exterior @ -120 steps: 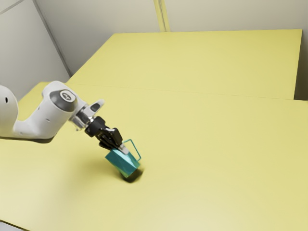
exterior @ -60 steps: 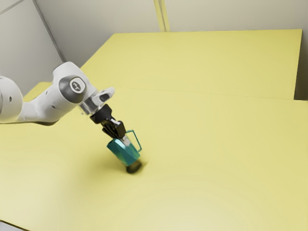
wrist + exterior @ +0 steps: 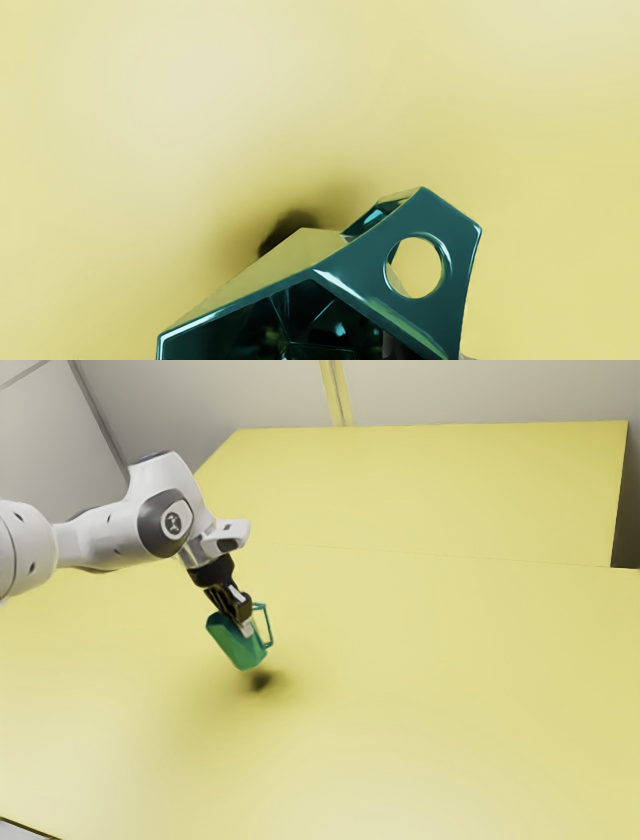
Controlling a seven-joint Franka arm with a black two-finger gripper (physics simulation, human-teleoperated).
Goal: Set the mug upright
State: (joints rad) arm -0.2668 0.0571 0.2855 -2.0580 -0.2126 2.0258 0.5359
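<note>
From the exterior view, the teal mug [image 3: 236, 641] was up off the yellow table [image 3: 450, 660], its shadow [image 3: 261, 682] sitting apart below it. It wasn't upright yet: base down, but the mouth leaned toward the exterior view's left. My guess is the height was there so the base had room to swing level before touching down. The gripper [image 3: 246, 627] had the wall on the handle [image 3: 269, 628] side, which I figure kept the base free to land flat.

Wrist view: I was looking partly into the open mouth, and what looked like a finger [image 3: 387, 346] was inside it near the handle, so I'd say the fingers straddled the wall. They were closed on it, gap only as wide as the mug part between them, nothing else held. Tbh, letting go tilted would probably tip it over.
</note>
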